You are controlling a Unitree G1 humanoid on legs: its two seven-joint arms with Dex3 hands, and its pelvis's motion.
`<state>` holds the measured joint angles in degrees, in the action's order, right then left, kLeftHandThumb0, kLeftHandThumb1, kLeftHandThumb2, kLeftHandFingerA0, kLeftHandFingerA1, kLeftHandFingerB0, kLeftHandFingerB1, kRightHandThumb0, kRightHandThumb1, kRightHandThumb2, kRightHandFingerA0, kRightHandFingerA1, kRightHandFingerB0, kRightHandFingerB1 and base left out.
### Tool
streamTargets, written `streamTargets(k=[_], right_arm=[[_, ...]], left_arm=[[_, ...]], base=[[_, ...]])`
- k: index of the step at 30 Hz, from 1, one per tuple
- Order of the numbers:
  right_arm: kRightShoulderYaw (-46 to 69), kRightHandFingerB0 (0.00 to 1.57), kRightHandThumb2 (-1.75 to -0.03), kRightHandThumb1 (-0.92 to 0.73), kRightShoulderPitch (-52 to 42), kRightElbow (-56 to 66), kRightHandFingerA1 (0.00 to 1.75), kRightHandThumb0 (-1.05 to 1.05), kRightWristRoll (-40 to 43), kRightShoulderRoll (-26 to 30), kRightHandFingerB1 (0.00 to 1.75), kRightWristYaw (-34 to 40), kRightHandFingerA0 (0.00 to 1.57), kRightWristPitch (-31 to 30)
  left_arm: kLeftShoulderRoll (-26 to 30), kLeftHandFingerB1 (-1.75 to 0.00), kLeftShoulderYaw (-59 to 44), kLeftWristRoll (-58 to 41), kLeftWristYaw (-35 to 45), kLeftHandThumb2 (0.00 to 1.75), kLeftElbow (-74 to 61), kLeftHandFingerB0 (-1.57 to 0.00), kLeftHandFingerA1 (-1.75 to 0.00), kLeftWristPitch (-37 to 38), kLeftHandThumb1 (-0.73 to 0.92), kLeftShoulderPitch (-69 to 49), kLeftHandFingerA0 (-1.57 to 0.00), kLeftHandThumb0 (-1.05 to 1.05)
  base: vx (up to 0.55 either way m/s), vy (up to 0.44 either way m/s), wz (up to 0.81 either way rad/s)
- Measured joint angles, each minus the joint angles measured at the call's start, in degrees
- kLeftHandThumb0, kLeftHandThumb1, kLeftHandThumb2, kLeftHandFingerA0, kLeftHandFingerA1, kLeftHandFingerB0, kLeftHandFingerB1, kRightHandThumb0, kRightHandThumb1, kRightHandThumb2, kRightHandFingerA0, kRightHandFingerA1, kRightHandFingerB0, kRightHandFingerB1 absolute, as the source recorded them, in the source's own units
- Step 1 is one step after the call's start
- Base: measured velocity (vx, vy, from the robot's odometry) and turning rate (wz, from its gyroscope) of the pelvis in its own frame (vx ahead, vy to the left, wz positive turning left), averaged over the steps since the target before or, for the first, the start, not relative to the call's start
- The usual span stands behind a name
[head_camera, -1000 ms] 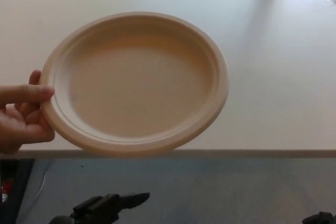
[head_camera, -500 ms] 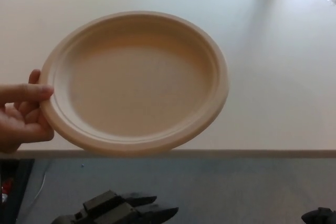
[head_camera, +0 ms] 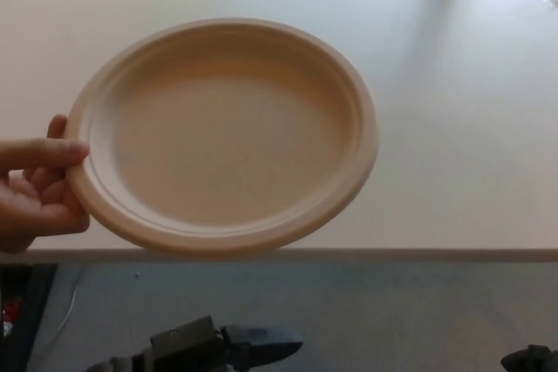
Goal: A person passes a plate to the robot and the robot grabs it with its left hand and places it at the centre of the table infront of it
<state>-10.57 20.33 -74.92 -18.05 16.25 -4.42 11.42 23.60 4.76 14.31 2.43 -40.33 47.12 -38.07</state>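
1. A person's hand (head_camera: 35,193) at the picture's left edge holds a tan plate (head_camera: 222,137) by its left rim, thumb on top and fingers curled beneath.
2. The plate is held above the near part of the pale table (head_camera: 453,128), its lower rim over the table's front edge.
3. The robot's left hand (head_camera: 218,348) shows low in the picture, below the plate and apart from it, holding nothing; how wide its fingers stand I cannot tell.
4. Only a dark bit of the right hand (head_camera: 532,360) shows at the bottom right corner; its state cannot be told.
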Motion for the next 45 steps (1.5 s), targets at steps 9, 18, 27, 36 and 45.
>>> streamTargets(k=[9, 18, 27, 36, 45], right_arm=[[-0.11, 0.24, -0.65, -0.83, 0.08, -0.09, 0.55, -0.84, -0.09, 0.05, 0.43, -0.01, 0.28, -0.16], [-0.05, 0.23, -0.65, -0.82, 0.25, -0.12, 0.54, -0.81, -0.08, 0.16, 0.42, -0.05, 0.27, -0.23], [-0.11, 0.24, -0.65, -0.83, 0.31, -0.18, 0.54, -0.81, -0.12, 0.24, 0.42, -0.10, 0.30, -0.25], [-0.37, 0.23, -0.65, -0.83, 0.50, -0.17, 0.56, -0.82, -0.22, 0.35, 0.42, -0.10, 0.32, -0.62], [-0.54, 0.23, -0.65, -0.84, 0.77, -0.16, 0.55, -0.83, -0.40, 0.37, 0.42, -0.10, 0.33, -0.63]], left_arm=[[-7.58, -0.35, -1.66, 0.53, -0.73, 0.58, -2.49, -0.48, -0.38, 3.78, 0.55, 1.67, -0.53, -0.56], [-16.00, -0.37, -5.92, 2.75, -1.26, 0.57, -5.19, -0.53, -0.36, 6.08, 0.51, 8.61, -0.47, -0.60], [-19.17, -0.50, -11.18, 5.30, -1.61, 0.92, -2.19, -0.09, -0.51, 6.50, 0.34, 12.68, -0.08, -0.31], [-16.48, -0.30, -14.85, 12.33, 1.45, 0.86, 2.87, -0.01, -0.38, 0.83, 0.50, 17.61, -0.09, -0.75], [-15.72, -0.27, -15.14, 20.38, 2.15, 0.60, 7.55, -0.10, -0.29, -3.07, 0.62, 21.73, -0.13, -0.75]], base=[[0.00, 0.000, 0.00], [0.00, 0.000, 0.00], [0.00, 0.000, 0.00], [0.00, 0.000, 0.00], [0.00, 0.000, 0.00]])
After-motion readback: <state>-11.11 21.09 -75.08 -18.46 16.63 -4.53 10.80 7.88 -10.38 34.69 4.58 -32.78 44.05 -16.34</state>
